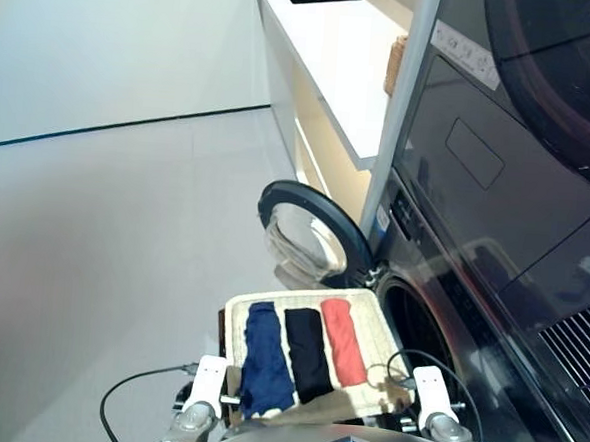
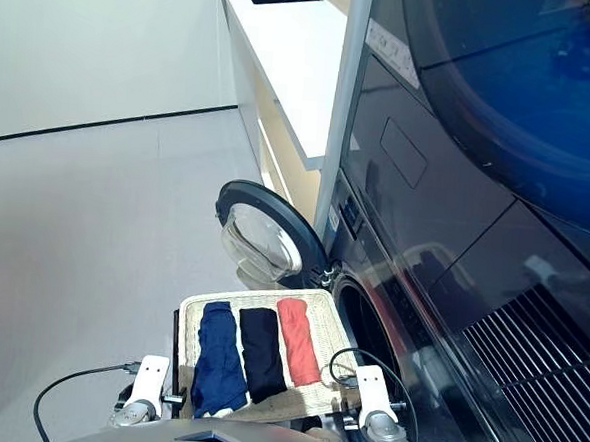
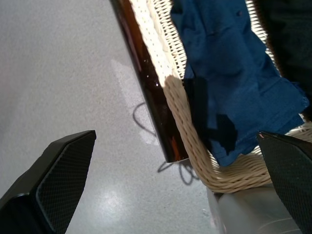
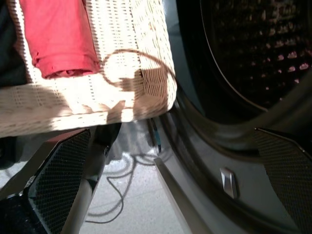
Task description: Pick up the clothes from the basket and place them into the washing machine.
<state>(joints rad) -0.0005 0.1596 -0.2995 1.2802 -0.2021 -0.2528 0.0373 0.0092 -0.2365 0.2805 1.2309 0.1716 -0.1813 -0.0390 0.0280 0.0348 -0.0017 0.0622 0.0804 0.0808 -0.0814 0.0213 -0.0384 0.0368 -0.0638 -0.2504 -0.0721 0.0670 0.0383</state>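
Note:
The cream woven basket (image 1: 376,331) stands low in front of me, just left of the washing machine (image 1: 441,290), whose round door (image 1: 304,237) hangs open beyond the basket. The clothes lie side by side in it: a navy piece (image 1: 263,359), a black piece (image 1: 307,352) and a red piece (image 1: 344,339). My left gripper (image 3: 170,195) is open, over the floor beside the basket's near left corner (image 3: 195,151), close to the navy piece (image 3: 234,87). At the basket's near right corner, my right gripper (image 4: 170,185) is open, between the red piece (image 4: 58,34) and the drum opening (image 4: 258,53).
A dark appliance (image 1: 520,145) is stacked above the washing machine. A white counter (image 1: 336,43) with a sink runs along the back. A dark wooden bar (image 3: 151,97) lies along the basket's left side. My left gripper's black cable loops above the grey floor to the left.

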